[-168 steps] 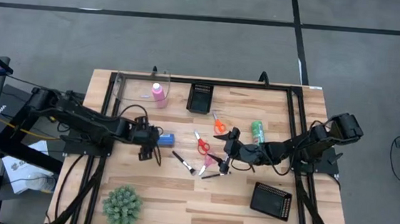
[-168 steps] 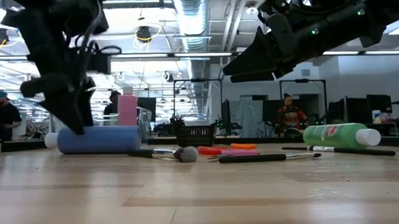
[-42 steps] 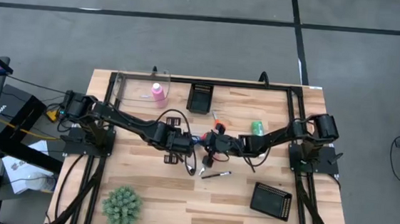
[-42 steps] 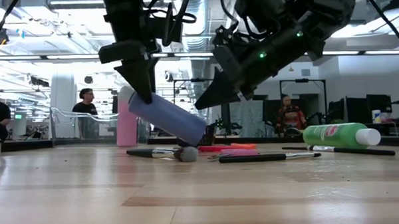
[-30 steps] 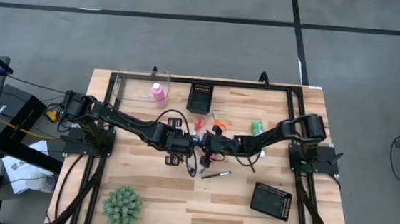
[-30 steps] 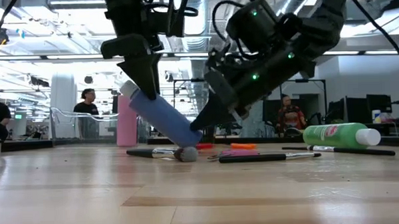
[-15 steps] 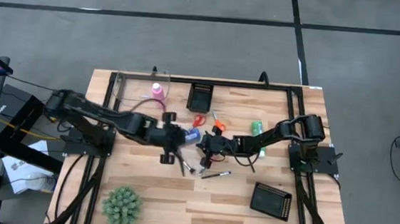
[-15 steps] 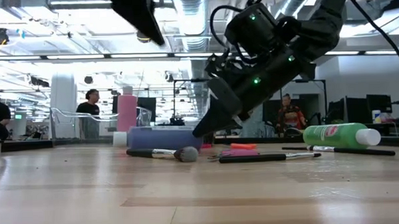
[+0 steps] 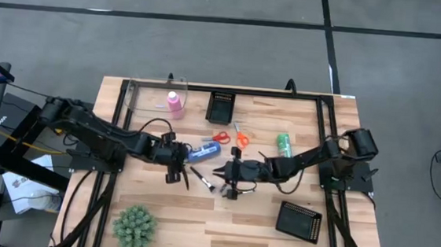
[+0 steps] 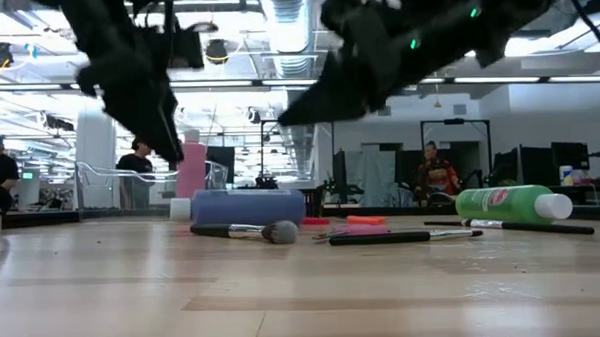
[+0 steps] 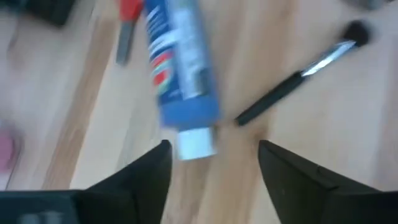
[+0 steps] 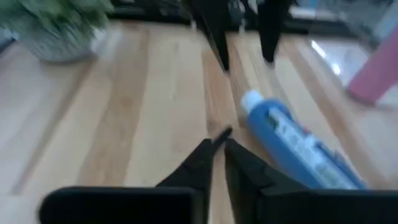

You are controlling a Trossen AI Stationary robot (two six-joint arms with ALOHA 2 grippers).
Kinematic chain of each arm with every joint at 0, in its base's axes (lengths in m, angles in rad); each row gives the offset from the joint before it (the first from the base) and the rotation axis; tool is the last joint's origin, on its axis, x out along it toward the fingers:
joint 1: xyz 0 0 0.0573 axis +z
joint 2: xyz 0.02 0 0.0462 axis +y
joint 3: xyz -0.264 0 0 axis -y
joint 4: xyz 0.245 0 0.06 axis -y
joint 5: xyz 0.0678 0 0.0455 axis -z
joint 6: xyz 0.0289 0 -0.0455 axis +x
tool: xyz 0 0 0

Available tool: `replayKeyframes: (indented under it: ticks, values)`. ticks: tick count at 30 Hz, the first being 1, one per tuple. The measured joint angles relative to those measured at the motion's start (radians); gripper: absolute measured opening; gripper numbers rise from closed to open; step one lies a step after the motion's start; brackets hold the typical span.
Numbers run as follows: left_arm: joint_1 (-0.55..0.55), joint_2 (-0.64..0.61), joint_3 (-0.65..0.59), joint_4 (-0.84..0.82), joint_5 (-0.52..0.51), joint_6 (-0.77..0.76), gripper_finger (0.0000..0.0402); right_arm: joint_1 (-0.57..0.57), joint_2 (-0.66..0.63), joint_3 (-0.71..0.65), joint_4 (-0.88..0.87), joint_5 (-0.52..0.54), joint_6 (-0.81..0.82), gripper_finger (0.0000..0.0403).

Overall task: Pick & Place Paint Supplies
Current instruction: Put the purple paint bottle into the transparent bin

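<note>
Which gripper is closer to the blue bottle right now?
Left. The left gripper hangs open just off the capped end of the blue bottle, which lies free on the table. The right gripper is on the bottle's other side, beyond a brush.

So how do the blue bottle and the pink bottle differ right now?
The blue bottle lies on its side mid-table between the two grippers; the pink bottle stands upright near the far edge, beside the clear container. The blue one carries a printed label; none shows on the pink one. Both have white caps, and no gripper holds either.
</note>
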Motion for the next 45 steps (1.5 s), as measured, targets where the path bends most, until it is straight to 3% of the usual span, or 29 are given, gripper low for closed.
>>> replayKeyframes:
  ticks: [6,10,13,18,30,34,42,45]
  values:
    - [0.054,0.005,-0.056,0.018,0.041,-0.049,0.0281,0.066,-0.072,-0.001,-0.041,0.065,-0.058,0.0151]
    - [0.059,0.005,-0.096,0.120,0.098,-0.046,0.0287,0.104,-0.117,-0.001,-0.092,0.143,-0.064,0.0223]
    - [0.057,0.005,-0.115,0.193,0.102,-0.046,0.0285,0.122,-0.142,-0.001,-0.159,0.217,-0.056,0.0254]
    - [0.057,0.005,-0.137,0.218,0.099,-0.044,0.0285,0.144,-0.155,-0.001,-0.193,0.291,-0.053,0.0260]
    - [0.060,0.153,-0.154,0.327,0.072,-0.036,0.0274,0.146,-0.152,-0.001,-0.201,0.298,-0.034,0.0258]
    - [0.059,0.166,-0.154,0.337,0.070,-0.037,0.0233,0.146,-0.152,-0.001,-0.205,0.298,-0.034,0.0258]
    - [0.059,0.110,-0.154,0.311,0.072,-0.041,0.0111,0.146,-0.151,-0.001,-0.224,0.297,-0.018,0.0258]
    - [0.059,0.080,-0.154,0.284,0.075,-0.041,0.0107,0.146,-0.151,-0.001,-0.227,0.296,-0.015,0.0258]
